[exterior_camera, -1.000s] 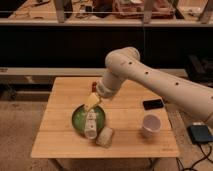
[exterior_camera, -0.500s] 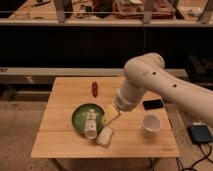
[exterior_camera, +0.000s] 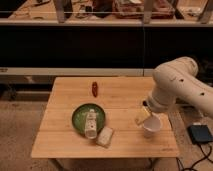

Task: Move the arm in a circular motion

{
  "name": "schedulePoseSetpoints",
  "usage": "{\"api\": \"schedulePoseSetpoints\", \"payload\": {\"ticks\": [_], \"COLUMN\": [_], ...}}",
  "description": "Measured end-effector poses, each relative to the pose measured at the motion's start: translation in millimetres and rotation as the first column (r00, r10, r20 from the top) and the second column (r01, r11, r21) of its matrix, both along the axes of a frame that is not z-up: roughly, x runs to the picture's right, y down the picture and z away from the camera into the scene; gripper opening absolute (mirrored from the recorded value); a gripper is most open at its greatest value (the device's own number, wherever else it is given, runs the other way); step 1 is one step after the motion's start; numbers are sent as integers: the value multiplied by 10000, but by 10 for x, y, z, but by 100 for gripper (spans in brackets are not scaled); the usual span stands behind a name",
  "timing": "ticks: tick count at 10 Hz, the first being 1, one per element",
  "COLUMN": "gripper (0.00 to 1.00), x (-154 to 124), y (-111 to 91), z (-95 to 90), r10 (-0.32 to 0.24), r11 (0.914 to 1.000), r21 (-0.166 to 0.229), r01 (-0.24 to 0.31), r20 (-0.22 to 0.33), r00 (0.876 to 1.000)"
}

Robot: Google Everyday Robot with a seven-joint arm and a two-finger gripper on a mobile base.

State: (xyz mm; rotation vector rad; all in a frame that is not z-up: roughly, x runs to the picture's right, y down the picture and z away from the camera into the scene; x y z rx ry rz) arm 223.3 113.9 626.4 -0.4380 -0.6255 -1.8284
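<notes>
The arm (exterior_camera: 182, 82) is thick and cream-white, with a rounded elbow at the right of the camera view. It bends down over the right side of the wooden table (exterior_camera: 60, 135). Its pale yellowish tip, the gripper (exterior_camera: 142, 116), hangs just above and left of a white cup (exterior_camera: 151, 127). Nothing shows in the gripper.
A green plate (exterior_camera: 80, 117) holds a white bottle lying down (exterior_camera: 90, 123). A pale packet (exterior_camera: 105, 136) lies beside the plate. A small red object (exterior_camera: 94, 89) rests near the far edge. A dark device (exterior_camera: 201, 134) lies on the floor at right. Dark shelving stands behind.
The arm has swung rightward across the table, from over the green plate to the white cup. The elbow moved right too. The objects on the table stayed put.
</notes>
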Motion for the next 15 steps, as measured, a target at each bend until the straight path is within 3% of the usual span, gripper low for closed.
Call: {"api": "schedulePoseSetpoints", "payload": {"ticks": [3, 6, 9, 12, 14, 15], "gripper": [80, 80, 80, 80, 80, 80], "x": [597, 732, 398, -46, -477, -795], "y": [-186, -507, -693, -799, -855, -869], "z": [680, 1287, 1655, 1910, 1954, 1877], "r10": [332, 474, 597, 659, 596, 470], "r11": [9986, 9962, 9950, 9947, 9952, 9958], "r21": [437, 804, 876, 845, 782, 759], "r01": [-280, -348, -484, -593, -585, -503], "r20": [-1216, -1608, -1310, -776, -121, 449], "r00": [9920, 9859, 9896, 9948, 9981, 9979]}}
